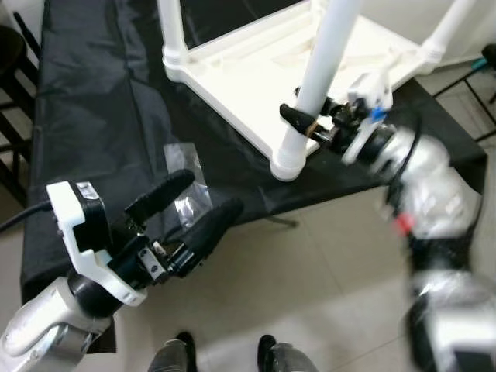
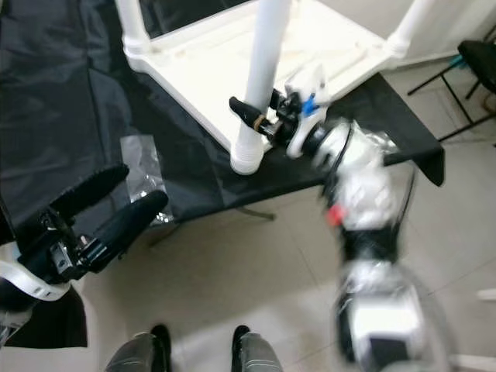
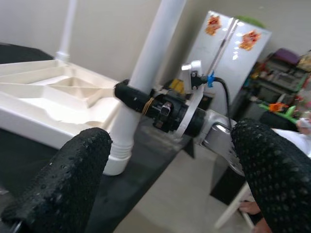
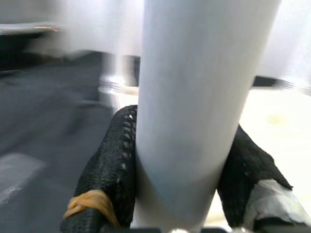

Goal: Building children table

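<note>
A white plastic children's table [image 1: 232,70] lies upside down on a black-covered work table [image 1: 93,116], its legs pointing up. My right gripper [image 1: 306,118] is shut on the nearest white leg [image 1: 327,54], just above the socket at the table's front corner. In the right wrist view, both black fingers [image 4: 109,170] press against the sides of that leg [image 4: 194,97]. My left gripper [image 1: 209,194] is open and holds nothing. It hovers over the work table's front edge, to the left of the leg. The left wrist view looks between its fingers [image 3: 63,184] at the held leg [image 3: 146,63].
A clear plastic bag [image 1: 186,182] lies on the black cover beside the left gripper. Two more legs [image 1: 172,27] stand at the table's far corners. A dark chair [image 1: 12,77] stands at the left, a folding stand [image 1: 480,70] at the right. My feet [image 1: 225,353] are on tiled floor.
</note>
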Robot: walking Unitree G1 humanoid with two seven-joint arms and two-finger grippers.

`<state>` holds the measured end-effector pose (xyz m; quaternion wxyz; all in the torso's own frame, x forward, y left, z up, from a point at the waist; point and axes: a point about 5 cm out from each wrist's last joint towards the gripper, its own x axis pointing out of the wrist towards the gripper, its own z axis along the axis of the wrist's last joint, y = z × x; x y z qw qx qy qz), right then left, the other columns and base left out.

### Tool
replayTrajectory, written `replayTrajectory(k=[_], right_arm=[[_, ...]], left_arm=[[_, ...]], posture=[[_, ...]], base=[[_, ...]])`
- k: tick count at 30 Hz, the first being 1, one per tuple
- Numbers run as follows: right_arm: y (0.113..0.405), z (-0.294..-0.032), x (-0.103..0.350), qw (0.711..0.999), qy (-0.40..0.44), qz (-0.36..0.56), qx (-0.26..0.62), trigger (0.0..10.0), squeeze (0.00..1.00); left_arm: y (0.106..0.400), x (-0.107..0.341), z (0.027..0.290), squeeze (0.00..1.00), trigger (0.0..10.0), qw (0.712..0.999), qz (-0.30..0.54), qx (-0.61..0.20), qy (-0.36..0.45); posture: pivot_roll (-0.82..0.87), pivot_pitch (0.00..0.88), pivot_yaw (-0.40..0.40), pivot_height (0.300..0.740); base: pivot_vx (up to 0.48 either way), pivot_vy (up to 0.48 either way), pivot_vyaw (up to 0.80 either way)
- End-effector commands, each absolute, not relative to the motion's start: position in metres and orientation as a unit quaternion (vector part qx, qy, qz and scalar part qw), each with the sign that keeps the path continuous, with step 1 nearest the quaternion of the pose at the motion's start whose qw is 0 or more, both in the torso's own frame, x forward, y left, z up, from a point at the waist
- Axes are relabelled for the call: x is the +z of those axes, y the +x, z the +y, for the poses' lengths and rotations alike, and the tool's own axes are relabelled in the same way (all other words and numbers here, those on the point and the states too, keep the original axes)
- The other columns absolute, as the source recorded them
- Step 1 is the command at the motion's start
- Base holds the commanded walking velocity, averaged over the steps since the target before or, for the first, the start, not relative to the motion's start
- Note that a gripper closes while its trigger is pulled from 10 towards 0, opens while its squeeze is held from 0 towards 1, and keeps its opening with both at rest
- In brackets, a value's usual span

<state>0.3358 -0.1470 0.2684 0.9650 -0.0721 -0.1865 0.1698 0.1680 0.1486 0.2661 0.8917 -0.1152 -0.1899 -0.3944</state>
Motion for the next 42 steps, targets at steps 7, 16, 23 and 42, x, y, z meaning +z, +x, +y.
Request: replayTrajectory(k=[7, 16, 23, 42], right_arm=[[0.332, -0.13, 0.191, 0.99, -0.105, -0.069, 0.06, 0.0, 0.0], [0.325, -0.116, 0.202, 0.991, -0.092, -0.064, 0.068, 10.0, 0.0], [0.339, -0.147, 0.26, 0.925, -0.119, -0.143, 0.331, 10.0, 1.0], [0.375, -0.145, 0.305, 0.845, -0.149, -0.128, 0.498, 0.0, 0.0]], left_arm=[[0.166, 0.266, 0.143, 0.0, 10.0, 0.89, -0.193, -0.396, -0.119], [0.166, 0.265, 0.143, 0.0, 10.0, 0.889, -0.193, -0.399, -0.117], [0.165, 0.263, 0.137, 0.0, 10.0, 0.885, -0.186, -0.408, -0.123], [0.157, 0.267, 0.137, 0.0, 10.0, 0.887, -0.178, -0.411, -0.115]], posture=[[0.09, 0.282, -0.12, 0.74], [0.07, 0.28, -0.119, 0.74], [0.08, 0.286, -0.117, 0.74], [0.11, 0.331, -0.109, 0.74]], base=[[0.0, 0.0, 0.0], [0.0, 0.0, 0.0], [0.0, 0.0, 0.0], [0.0, 0.0, 0.0]])
